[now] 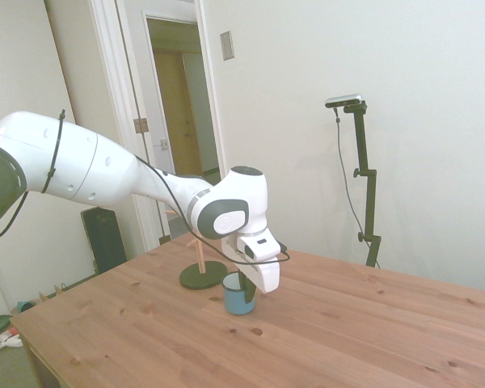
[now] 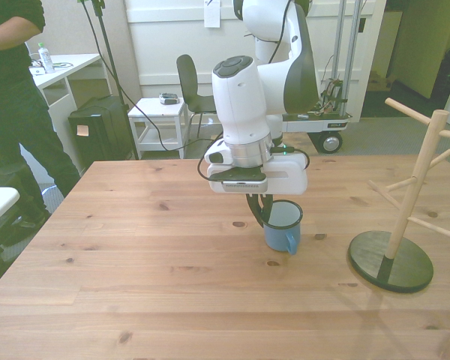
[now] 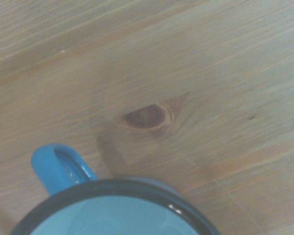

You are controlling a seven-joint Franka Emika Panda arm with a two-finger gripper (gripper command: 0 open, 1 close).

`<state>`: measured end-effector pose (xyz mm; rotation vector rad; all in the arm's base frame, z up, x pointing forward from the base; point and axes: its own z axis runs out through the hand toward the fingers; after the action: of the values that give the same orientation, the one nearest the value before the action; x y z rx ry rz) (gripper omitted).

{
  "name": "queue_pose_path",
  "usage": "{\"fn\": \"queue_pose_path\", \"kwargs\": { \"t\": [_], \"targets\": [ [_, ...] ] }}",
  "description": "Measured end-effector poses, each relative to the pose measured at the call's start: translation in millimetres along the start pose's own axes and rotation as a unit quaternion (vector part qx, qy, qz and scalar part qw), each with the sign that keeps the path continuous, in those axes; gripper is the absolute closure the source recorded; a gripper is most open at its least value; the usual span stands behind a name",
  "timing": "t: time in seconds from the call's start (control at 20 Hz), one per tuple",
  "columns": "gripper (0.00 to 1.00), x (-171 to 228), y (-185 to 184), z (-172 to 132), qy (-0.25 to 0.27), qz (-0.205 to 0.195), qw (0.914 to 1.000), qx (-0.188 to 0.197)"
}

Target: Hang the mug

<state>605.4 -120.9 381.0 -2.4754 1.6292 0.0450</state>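
**Thin rim pinch may let the mug swing or slip on the way to the rack**

The small light-blue enamel mug with a thin dark rim stands upright on the pale wooden surface, near its middle, with its loop handle turned toward the front camera. The white robot hand is down at the mug: in the front view one dark finger reaches inside the rim on the front view's left, and in the side view the other appears to sit against the outer wall, so the hand looks to be pinching the mug wall. Whether it is truly clamped tight I cannot tell.

The wooden peg rack on a dark round base stands well apart, toward the front view's right.

Risks, as I judge them:
- A grip on smooth enamel wall is narrow; on lifting, the mug could pivot between the fingers and tilt, or slide out.
- The handle faces the front camera, not the rack's pegs, so the wrist must turn the mug; a loose hold would lose handle alignment.
- A misaimed handle could bump a peg and push the light rack over.
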Motion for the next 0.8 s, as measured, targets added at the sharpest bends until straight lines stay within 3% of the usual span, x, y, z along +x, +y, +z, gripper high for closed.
{"fn": "queue_pose_path", "kwargs": {
  "t": [0.25, 0.8],
  "targets": [
    [1.0, 7, 2, -8, 0.013, 0.004, 0.9998, 0.011],
    [1.0, 3, 13, -79, 0.052, 0.001, 0.9964, 0.067]
  ]
}}
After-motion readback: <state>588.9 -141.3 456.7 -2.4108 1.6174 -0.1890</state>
